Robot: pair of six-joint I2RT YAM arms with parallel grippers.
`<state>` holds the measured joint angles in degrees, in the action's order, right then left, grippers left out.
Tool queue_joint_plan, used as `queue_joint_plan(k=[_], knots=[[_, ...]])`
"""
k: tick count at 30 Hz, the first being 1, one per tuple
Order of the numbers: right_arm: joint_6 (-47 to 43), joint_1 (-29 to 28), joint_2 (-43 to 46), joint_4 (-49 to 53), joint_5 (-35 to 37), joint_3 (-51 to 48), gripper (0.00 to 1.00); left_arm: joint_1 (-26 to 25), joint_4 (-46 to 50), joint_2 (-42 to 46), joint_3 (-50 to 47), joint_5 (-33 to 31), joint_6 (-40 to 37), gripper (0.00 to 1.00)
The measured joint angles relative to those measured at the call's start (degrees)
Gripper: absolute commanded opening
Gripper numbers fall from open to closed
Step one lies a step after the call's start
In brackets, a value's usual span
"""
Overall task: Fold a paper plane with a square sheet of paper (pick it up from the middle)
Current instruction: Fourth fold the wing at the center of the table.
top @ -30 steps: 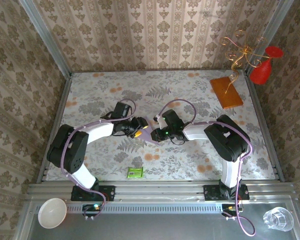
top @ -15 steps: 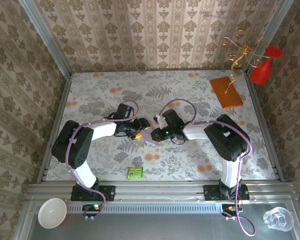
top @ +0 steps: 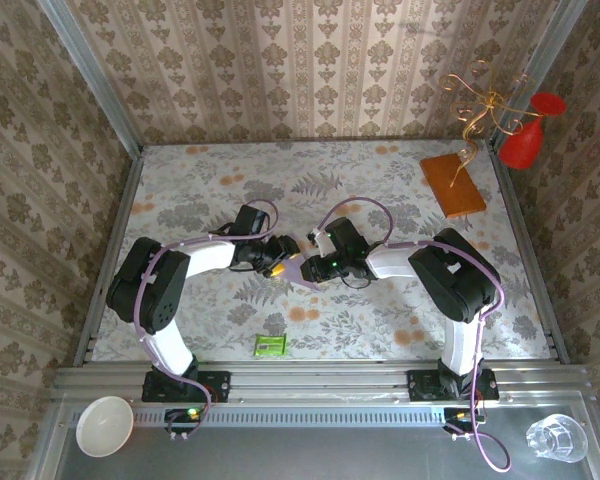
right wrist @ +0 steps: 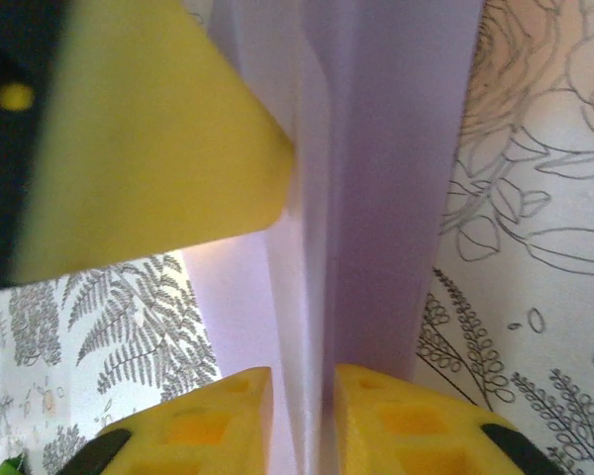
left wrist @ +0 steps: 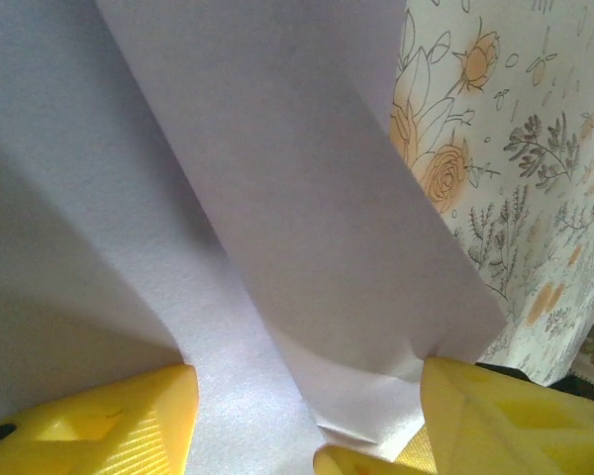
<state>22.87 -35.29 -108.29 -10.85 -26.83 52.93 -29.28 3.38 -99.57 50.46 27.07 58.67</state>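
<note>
The square sheet of paper (top: 302,274) is pale lavender, folded into long narrow layers, and lies at the middle of the table between both grippers. My left gripper (top: 277,262) is open. Its yellow fingers (left wrist: 109,426) stand wide apart over the paper (left wrist: 277,198), and a folded flap's corner touches the right finger. My right gripper (right wrist: 303,372) meets it from the right (top: 304,262). Its jaws stand close together with the paper's upright fold (right wrist: 322,247) loose in the narrow gap. One left-gripper finger (right wrist: 158,129) rests against the paper in the right wrist view.
A small green packet (top: 269,345) lies near the front edge. An orange-brown board (top: 454,184), a gold wire ornament (top: 480,105) and a red vase (top: 528,135) stand at the back right. A white bowl (top: 104,425) and a glass (top: 554,437) sit on the metal ledge.
The left arm's elbow has swung a little to the right. Both grippers have stayed together at the paper in the middle of the table.
</note>
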Motion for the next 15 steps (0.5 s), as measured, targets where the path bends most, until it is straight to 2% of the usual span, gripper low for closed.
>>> queue_joint_plan(k=[3, 6, 15], knots=[[1.2, 0.37, 0.94, 1.51, -1.05, -0.02, 0.37, 0.0, 0.13, -0.11, 0.07, -0.11, 0.0, 0.61], [1.6, 0.92, 2.47, 4.02, -1.68, -0.07, 0.37, 0.04, 0.22, -0.11, 0.07, -0.11, 0.0, 0.61], [2.21, 1.18, 3.72, 6.21, -2.91, -0.04, 0.3, 0.07, 0.44, -0.13, 0.07, -0.15, -0.02, 0.58]])
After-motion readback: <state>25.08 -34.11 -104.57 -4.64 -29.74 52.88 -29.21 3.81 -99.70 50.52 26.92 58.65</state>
